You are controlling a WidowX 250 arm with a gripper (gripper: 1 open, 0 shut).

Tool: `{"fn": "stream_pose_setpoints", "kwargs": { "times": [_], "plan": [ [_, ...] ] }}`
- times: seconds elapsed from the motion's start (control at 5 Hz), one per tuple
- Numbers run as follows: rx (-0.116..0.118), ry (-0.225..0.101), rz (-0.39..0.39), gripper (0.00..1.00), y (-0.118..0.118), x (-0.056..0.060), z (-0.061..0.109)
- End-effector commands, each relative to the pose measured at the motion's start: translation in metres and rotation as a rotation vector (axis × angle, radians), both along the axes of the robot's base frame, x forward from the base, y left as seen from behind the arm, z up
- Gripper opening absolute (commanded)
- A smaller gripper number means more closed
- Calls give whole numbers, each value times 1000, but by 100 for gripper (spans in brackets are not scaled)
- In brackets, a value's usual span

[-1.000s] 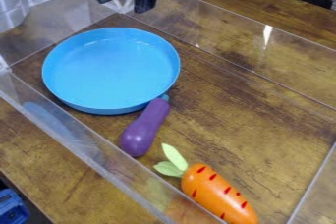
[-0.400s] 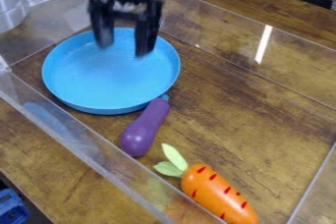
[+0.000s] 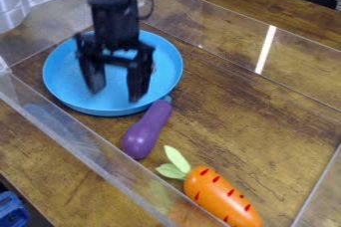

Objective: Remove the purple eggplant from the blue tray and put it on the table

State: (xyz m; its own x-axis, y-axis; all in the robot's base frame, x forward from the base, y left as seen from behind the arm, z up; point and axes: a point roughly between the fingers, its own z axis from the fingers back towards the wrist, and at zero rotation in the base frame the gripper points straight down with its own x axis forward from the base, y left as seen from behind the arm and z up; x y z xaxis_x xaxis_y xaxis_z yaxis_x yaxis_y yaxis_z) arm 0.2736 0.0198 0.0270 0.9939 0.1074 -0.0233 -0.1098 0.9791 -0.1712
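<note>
The purple eggplant [image 3: 148,128] lies on the table [image 3: 246,121], just outside the front right rim of the blue tray [image 3: 64,70], its far tip close to the rim. The tray holds nothing. My gripper [image 3: 114,82] hangs over the tray's front right part, its two dark fingers [image 3: 139,78] spread apart with nothing between them. It is a short way behind and left of the eggplant.
An orange carrot [image 3: 220,195] with green leaves [image 3: 173,163] lies at the front, right of the eggplant. Clear acrylic walls [image 3: 80,141] ring the table, one close along the front left of the tray and eggplant.
My gripper has come down from the top edge of the view to low over the tray and moved toward the front. The eggplant, tray and carrot have not moved.
</note>
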Motion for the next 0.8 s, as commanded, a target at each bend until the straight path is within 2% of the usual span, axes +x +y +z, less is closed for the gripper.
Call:
{"fn": "stream_pose_setpoints", "kwargs": {
  "times": [0.0,0.2,0.4,0.6],
  "plan": [
    [-19,-105,-33,100,-7,10,15],
    [-42,-144,-8,100,-4,22,34],
    [-43,-157,1,100,-5,27,45],
    [-44,-178,26,100,0,38,54]
  ]
}}
